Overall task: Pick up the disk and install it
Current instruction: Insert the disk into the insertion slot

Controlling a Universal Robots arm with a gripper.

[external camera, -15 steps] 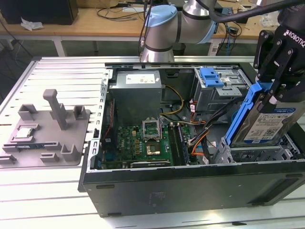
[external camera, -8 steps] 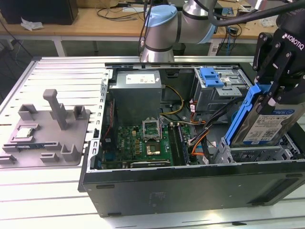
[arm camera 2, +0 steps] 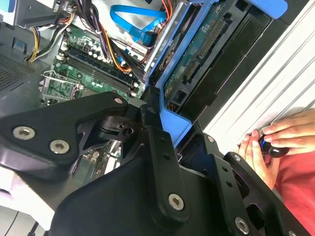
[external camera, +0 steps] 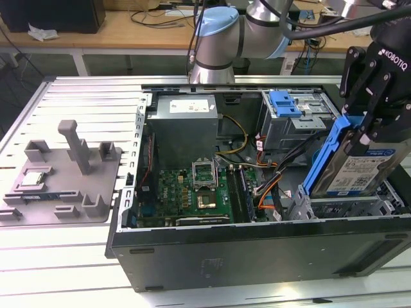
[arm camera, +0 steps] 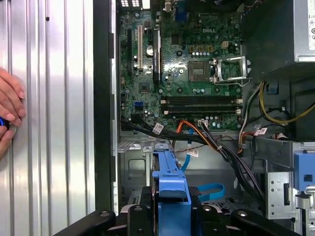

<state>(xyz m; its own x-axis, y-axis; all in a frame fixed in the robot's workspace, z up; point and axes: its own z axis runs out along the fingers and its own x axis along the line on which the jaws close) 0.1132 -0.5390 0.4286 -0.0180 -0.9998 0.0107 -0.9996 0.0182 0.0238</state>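
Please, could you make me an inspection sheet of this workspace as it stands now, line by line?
Surface: ribbed metal table, bearing an open computer case.
Job's things: the disk, tilted, held over the case's end at the exterior view's right.
Clutter: grey fixture plate beside the case, small chip on it.
Grippers: gripper shut on the disk.
Cables: orange and black cables loose inside the case.
Surroundings: wooden bench behind; a person's hand at the table.

Exterior view: high, looking down on whole open black metal PC case point(external camera: 257, 256). Both wrist views: close-up, share green motherboard point(arm camera 2: 74, 64) point(arm camera: 182, 93).
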